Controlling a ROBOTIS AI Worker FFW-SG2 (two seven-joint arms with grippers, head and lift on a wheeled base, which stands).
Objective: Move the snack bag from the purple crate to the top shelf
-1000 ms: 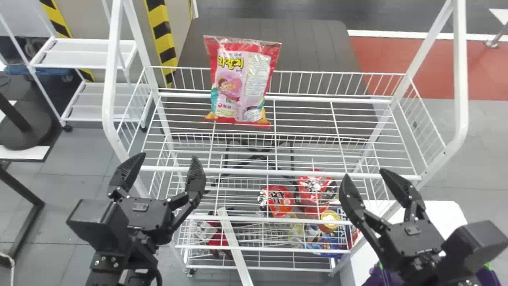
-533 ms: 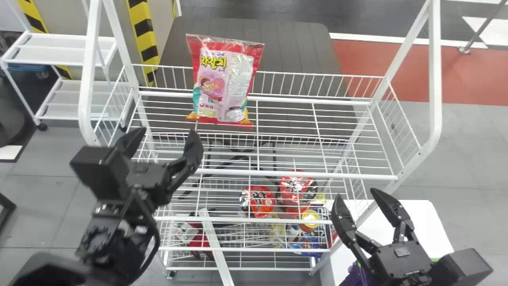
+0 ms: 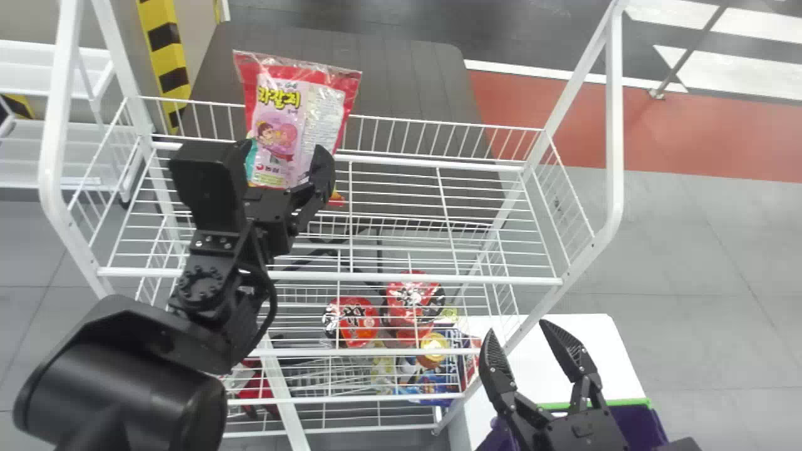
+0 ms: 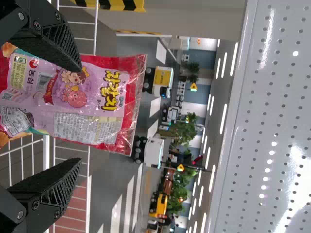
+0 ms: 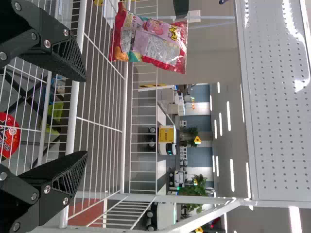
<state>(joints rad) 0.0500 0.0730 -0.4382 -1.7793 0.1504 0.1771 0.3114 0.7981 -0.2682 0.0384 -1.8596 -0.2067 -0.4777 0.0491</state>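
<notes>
Left pincer [image 3: 282,149] has neared the snack bag [image 3: 310,103]; head view adds purple crate [image 3: 639,425].

Two red packages [image 3: 358,321] sit side by side on the lower wire shelves [image 3: 301,352], near a round gold-topped item [image 3: 433,347] and blue packets [image 3: 432,383]. A white shelved stand [image 3: 44,153] is at the left, beyond it a yellow-and-black striped band [image 3: 165,56]. Red flooring [image 3: 720,138] lies behind at the right, and the wrist views show a perforated panel [image 4: 272,121].
</notes>
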